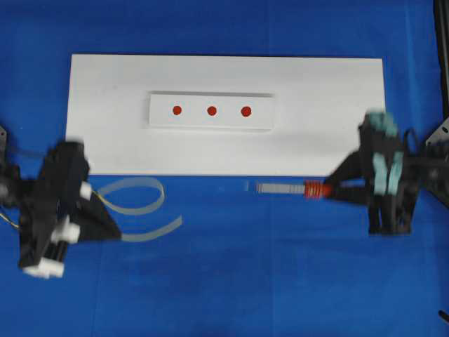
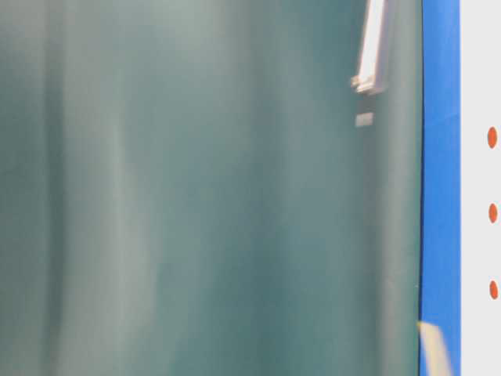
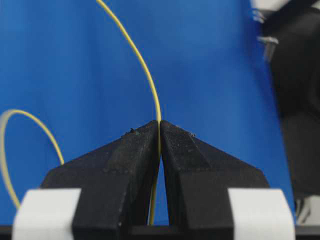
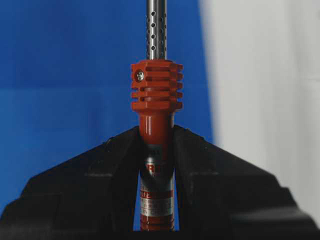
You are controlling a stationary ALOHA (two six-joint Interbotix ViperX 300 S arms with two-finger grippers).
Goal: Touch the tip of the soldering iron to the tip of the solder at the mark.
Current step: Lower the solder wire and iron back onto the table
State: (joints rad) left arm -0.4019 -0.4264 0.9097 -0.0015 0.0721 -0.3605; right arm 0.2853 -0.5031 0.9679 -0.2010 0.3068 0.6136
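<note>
In the left wrist view my left gripper (image 3: 160,122) is shut on the solder (image 3: 145,70), a thin yellow wire that arcs up and away over the blue cloth. Overhead, that gripper (image 1: 112,226) sits left of and below the white board, with the solder (image 1: 140,203) looping pale beside it. My right gripper (image 4: 156,131) is shut on the soldering iron (image 4: 156,85) at its red handle. The iron's silver shaft leaves the top of that view. Overhead, the iron (image 1: 287,188) points left from the right gripper (image 1: 332,188), just below the board's front edge. Three red marks (image 1: 211,110) lie on a small plate.
The white board (image 1: 105,140) lies on blue cloth (image 1: 245,267) and carries the small raised plate (image 1: 263,116). A blurred teal surface (image 2: 196,196) fills most of the table-level view. The board's marks (image 2: 492,213) show at that view's right edge.
</note>
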